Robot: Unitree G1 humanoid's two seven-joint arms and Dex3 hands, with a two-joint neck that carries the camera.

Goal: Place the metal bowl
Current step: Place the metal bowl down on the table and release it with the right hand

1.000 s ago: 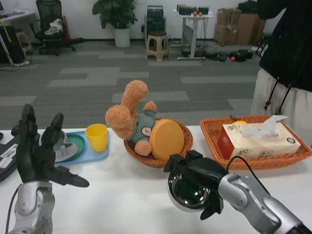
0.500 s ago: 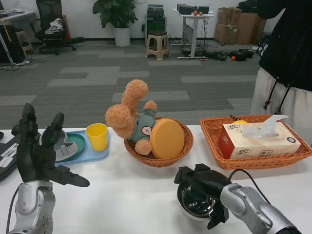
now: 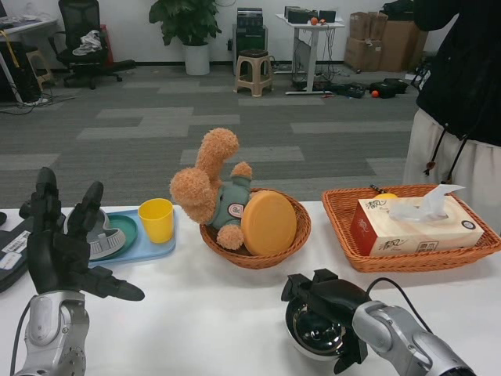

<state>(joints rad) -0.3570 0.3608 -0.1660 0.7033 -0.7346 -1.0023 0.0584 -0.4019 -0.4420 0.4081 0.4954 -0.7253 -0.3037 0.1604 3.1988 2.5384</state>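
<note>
Metal bowl (image 3: 317,335) on the white table (image 3: 203,313), near edge, right hand (image 3: 329,307) on it.

Bowl sits upright on the tabletop, in front of the round wicker basket (image 3: 291,239); right hand's fingers are clamped over its rim, thumb at the near right side, other fingers over the far edge. Left hand (image 3: 61,247) raised at the left, palm forward, fingers spread apart, holding nothing. Basket holds a stuffed bear (image 3: 210,188), head down, and a yellow disc (image 3: 268,222) leaning on edge. Left of it, a blue tray (image 3: 153,249) with a yellow cup (image 3: 156,219) and a green plate (image 3: 125,232). Right, a rectangular wicker tray (image 3: 344,227) with a tissue box (image 3: 411,225). Person in dark top (image 3: 462,70) stands behind the table's right end.
</note>
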